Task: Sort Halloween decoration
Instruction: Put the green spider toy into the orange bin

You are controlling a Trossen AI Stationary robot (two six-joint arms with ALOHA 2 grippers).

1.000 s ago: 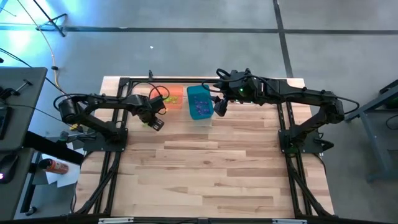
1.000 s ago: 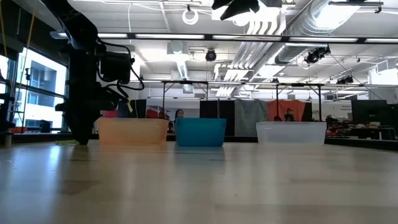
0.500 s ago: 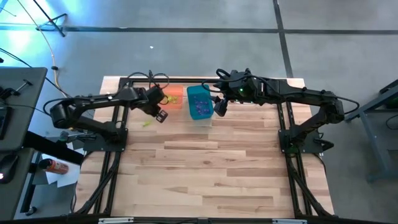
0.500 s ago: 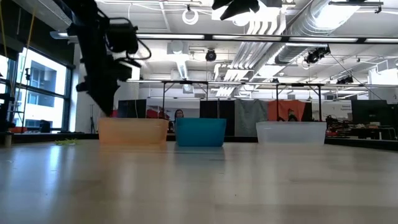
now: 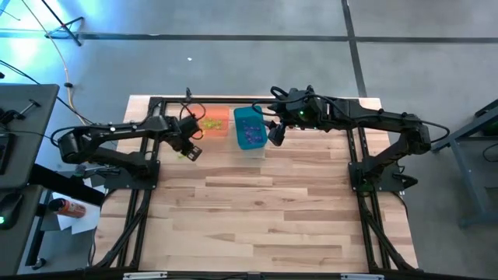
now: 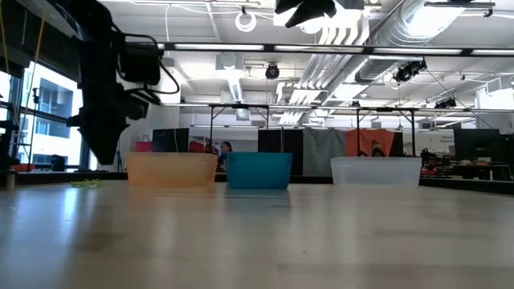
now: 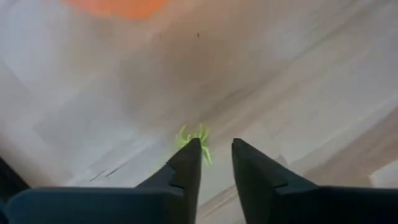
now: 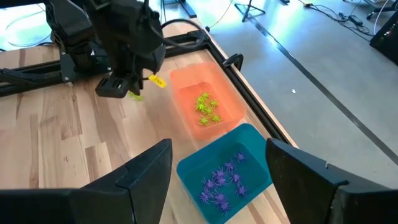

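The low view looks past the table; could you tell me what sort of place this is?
Probably an open robotics lab or workshop: exposed ceiling ducts, further metal test frames behind the bins, and a bare concrete floor around the table.

The high view is evenly lit, with a cold blue glare in its upper left corner and soft shadows under the arms on the worktop (image 5: 272, 202). In the low view, ceiling strip lights (image 6: 321, 50) glow bright, a window (image 6: 40, 112) at the left is washed out, the left arm (image 6: 104, 96) is a dark backlit shape, and the near worktop is out of focus. The left wrist view is smeared with blur; the orange bin (image 7: 115, 6) is a haze. The right wrist view is bright and crisp.
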